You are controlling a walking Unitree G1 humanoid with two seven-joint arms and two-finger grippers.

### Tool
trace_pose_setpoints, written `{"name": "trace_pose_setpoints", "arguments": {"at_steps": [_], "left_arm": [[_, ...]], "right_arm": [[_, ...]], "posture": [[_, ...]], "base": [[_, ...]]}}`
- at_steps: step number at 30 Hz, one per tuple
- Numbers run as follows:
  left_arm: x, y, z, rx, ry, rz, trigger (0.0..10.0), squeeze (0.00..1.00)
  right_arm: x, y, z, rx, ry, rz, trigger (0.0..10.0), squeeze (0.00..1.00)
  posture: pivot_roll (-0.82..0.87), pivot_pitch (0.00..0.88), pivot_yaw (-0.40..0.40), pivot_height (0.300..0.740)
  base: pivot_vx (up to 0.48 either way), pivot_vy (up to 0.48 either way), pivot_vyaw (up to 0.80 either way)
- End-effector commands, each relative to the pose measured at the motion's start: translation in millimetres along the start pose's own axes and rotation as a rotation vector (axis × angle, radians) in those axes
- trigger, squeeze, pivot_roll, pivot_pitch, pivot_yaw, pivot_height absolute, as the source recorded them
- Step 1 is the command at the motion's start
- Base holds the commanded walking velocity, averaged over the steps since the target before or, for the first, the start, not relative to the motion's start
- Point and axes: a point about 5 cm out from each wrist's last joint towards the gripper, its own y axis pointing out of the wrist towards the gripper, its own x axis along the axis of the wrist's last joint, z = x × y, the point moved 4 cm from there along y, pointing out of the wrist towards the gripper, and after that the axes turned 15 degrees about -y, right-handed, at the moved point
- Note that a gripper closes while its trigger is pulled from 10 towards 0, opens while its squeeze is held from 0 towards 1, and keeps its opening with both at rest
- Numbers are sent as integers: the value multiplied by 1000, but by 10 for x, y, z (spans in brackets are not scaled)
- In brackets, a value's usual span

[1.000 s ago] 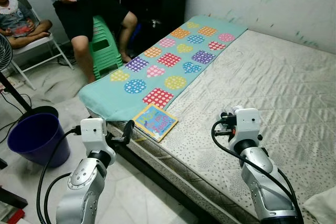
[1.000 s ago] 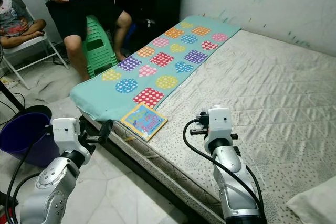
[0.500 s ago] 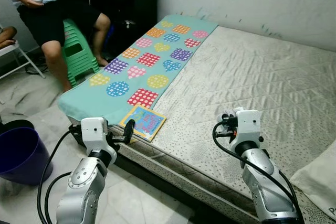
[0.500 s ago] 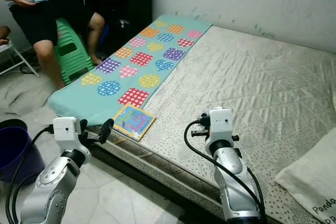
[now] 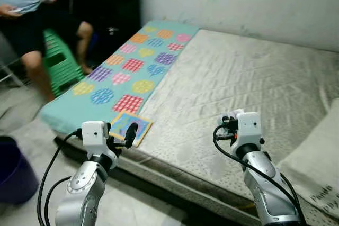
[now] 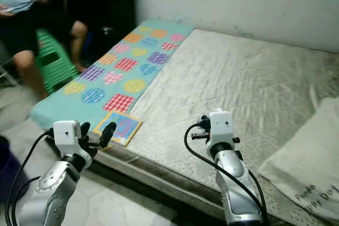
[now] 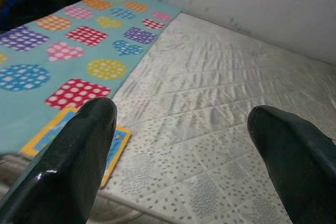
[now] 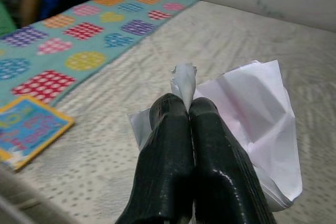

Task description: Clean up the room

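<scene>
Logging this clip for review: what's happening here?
The robot stands at the edge of a bare mattress. Its right gripper has its jaws shut on a crumpled white paper. The left gripper is open and empty, near a children's book beside a patterned mat. A person sits nearby.

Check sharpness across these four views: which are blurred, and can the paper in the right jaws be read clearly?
Left eye view: motion-blurred, with the person smeared and the book soft. Right eye view: the same smear. Left wrist view: fairly sharp on the mattress, its near fingers in focus. Right wrist view: crumpled white paper crisp between shut jaws; the background mat is soft.
</scene>
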Motion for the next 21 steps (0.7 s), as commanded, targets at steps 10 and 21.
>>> {"name": "trace_pose_setpoints", "arguments": {"at_steps": [10,21], "left_arm": [[50,-27,12,-5,6,-12,10000,0],[50,-33,34,7,14,-13,10000,0]], "right_arm": [[39,21,39,20,-12,-15,10000,0],[36,36,39,20,-20,-17,10000,0]], "posture": [[-171,0,25,740],[-166,0,23,740]], "base": [[315,0,0],[319,0,-557]]}}
